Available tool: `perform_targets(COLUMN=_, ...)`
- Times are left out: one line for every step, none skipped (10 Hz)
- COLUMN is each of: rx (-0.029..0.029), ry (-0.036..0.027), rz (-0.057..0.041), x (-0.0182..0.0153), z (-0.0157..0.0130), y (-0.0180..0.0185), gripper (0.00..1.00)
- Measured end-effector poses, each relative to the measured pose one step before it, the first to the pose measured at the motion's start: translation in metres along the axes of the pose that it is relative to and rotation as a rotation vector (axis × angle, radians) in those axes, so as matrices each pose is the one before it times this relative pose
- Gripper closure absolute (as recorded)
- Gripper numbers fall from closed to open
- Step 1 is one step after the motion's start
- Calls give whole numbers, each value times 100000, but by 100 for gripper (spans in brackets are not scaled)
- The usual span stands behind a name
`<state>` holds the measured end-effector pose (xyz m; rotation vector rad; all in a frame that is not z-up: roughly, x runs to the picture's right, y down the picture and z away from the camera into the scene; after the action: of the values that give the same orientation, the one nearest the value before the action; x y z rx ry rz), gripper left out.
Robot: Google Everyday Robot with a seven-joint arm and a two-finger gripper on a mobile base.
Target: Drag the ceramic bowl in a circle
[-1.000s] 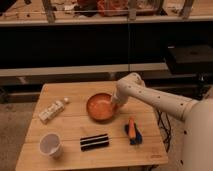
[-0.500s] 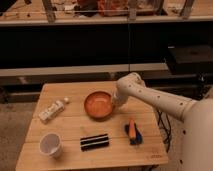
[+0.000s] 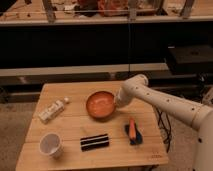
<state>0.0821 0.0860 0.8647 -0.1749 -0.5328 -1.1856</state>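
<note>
The ceramic bowl (image 3: 100, 104), round, shallow and orange-red with a darker rim, sits on the wooden table (image 3: 75, 95) a little right of the middle. My gripper (image 3: 118, 103) is at the bowl's right rim, at the end of the white arm (image 3: 165, 102) that reaches in from the right. The wrist hides the point where it meets the rim.
A white cup (image 3: 51, 145) stands at the front left. A pale bottle (image 3: 52, 111) lies at the left. A dark bar-shaped pack (image 3: 95, 142) lies in front of the bowl. An orange and blue item (image 3: 133, 131) lies at the front right. Dark shelving stands behind the table.
The bowl has slid slightly toward the back of the table with the gripper at its right rim. The other items have not moved.
</note>
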Motion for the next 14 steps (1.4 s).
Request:
perform_targets(rx=951, ry=3991, rz=-2647, x=-282, z=-3232, y=1068, gripper=100)
perform_targets(rx=-3192, ry=2121, rz=-3949, x=-419, z=-1516, y=606, gripper=100)
perform_targets(rx=-4968, ry=1418, rz=-4754, x=-609, z=-1052, y=548, gripper=100)
perform_targets(rx=-2468, ry=704, rz=523, x=29, z=-571, y=1342, gripper=100)
perform_targets(rx=-2859, ry=722, rz=3527, x=915, z=-621, y=2416, gripper=100)
perform_targets(rx=-837, ry=-326, rz=2269, x=724, z=-165, y=1080, gripper=100)
perform_targets(rx=15, ry=-974, rz=3880, x=1493, z=-125, y=1089, gripper=100)
perform_targets(rx=549, ry=-1025, rz=3971, x=1752, z=-37, y=529, gripper=100)
perform_targets(rx=499, ry=-912, rz=2584, x=1101, z=14, y=-63, gripper=100)
perform_targets(rx=884, ry=-1374, rz=3448, x=1464, z=238, y=-566, gripper=100)
perform_targets(rx=1210, ry=-1734, rz=2932, x=1196, z=373, y=-701, gripper=100)
perform_targets(rx=731, ry=-1251, rz=1550, x=675, z=311, y=-514, gripper=100)
perform_targets(rx=1126, ry=-1915, rz=1907, x=703, z=516, y=-914, gripper=100)
perform_targets(rx=1454, ry=-1688, rz=18, x=159, z=632, y=-849, gripper=100)
